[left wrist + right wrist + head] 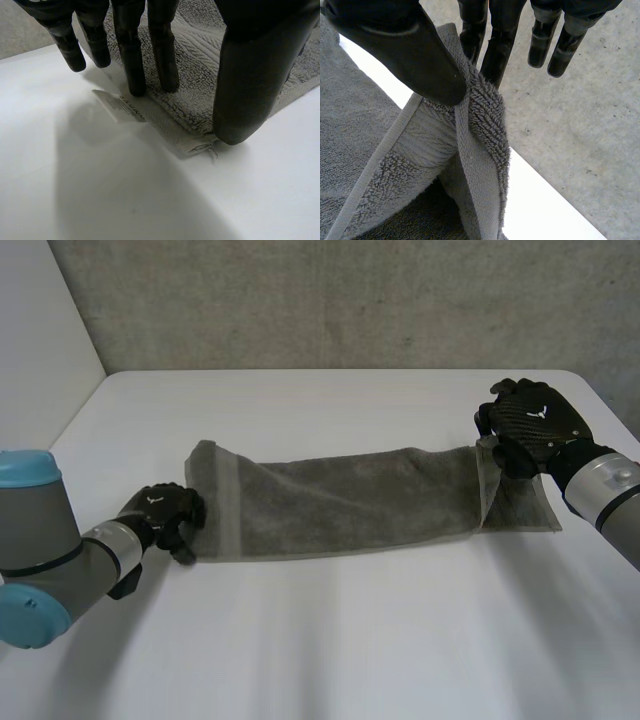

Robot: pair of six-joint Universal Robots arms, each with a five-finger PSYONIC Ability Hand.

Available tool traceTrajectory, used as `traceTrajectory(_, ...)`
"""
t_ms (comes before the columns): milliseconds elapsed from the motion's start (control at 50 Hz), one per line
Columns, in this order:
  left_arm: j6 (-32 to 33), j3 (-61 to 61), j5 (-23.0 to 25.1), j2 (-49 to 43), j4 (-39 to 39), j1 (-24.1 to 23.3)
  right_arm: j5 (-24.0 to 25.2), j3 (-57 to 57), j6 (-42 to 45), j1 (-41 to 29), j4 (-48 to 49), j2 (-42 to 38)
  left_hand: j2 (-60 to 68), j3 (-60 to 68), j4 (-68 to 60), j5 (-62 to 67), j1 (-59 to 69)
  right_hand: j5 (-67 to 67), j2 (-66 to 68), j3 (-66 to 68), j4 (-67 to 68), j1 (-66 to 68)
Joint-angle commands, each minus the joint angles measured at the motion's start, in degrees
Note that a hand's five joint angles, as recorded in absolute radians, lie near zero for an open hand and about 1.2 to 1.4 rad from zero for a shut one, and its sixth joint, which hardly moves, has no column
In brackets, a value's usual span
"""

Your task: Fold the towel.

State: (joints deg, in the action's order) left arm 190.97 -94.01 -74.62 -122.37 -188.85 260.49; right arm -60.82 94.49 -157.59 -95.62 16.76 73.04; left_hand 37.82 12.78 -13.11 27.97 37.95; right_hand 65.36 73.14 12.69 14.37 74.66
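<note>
The towel (350, 502) lies stretched across the middle of the table (320, 640). Its far right corner is held raised, pinched in the right hand (530, 425). The left hand (165, 514) is laid unclenched, fingertips (135, 85) on the near left corner. Should that corner slip, the towel may be dragged and folded askew.
</note>
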Motion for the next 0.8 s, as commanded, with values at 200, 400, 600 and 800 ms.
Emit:
traceTrajectory(200,0.19,0.06,-0.88,-1.11,-0.20,-0.77,0.00,0.35,1.49,-0.10,-0.15,0.00,32.54,-2.78,3.11,32.40,32.41,4.64,6.86,-2.69,-4.37,5.34)
traceTrajectory(400,0.37,0.06,-1.32,-1.47,-0.20,-1.91,-0.09,0.35,1.49,-0.10,-0.23,0.00,42.18,-2.78,3.11,42.03,42.05,4.64,6.86,-2.69,-4.37,5.34)
traceTrajectory(600,0.28,-0.38,-0.97,-0.76,-0.20,-1.91,-0.18,0.35,1.49,-0.10,-0.24,0.00,42.18,-2.78,3.11,42.03,42.05,4.64,6.86,-2.69,-4.37,5.34)
traceTrajectory(800,0.28,-0.99,-1.23,-0.33,-0.20,-2.00,-0.26,0.35,1.49,-0.18,-0.24,0.09,19.33,-2.78,3.11,19.18,19.20,4.64,6.86,-2.69,-4.37,5.34)
